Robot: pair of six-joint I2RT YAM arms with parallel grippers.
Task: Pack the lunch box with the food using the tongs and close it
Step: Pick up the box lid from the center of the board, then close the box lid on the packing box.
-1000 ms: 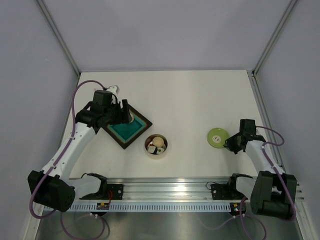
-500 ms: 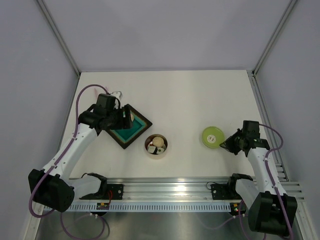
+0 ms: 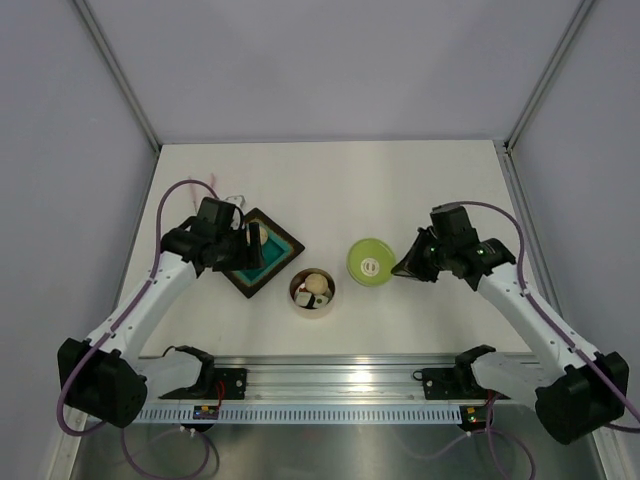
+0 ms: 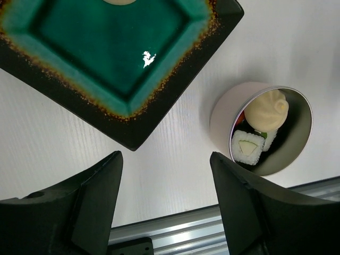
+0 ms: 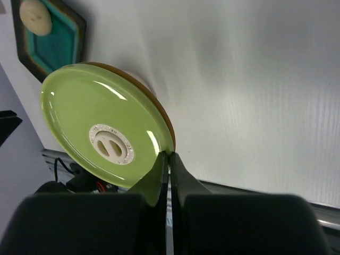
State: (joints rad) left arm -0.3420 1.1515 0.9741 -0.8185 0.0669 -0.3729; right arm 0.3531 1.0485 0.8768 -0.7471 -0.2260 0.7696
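The lunch box (image 3: 313,293), a small round steel bowl, stands on the table near the front. It holds food: a beige dumpling (image 4: 267,109) and two white roll pieces (image 4: 247,147). Its lime-green lid (image 3: 370,262) hangs tilted just right of the bowl. My right gripper (image 3: 405,268) is shut on the lid's rim (image 5: 106,138), the fingers pinched at its edge (image 5: 170,155). My left gripper (image 4: 166,156) is open and empty, hovering over the front part of the tray. Of the tongs only a pale tip (image 3: 234,200) shows behind the left wrist.
A square dark tray with a teal inside (image 3: 275,255) lies left of the bowl, and one beige round piece (image 5: 36,16) rests on it. A metal rail (image 3: 340,375) runs along the near table edge. Grey walls close in the left, right and back.
My right arm has lifted the lid off the table at the right and carried it left, close to the bowl. The left gripper has drifted slightly nearer over the tray.
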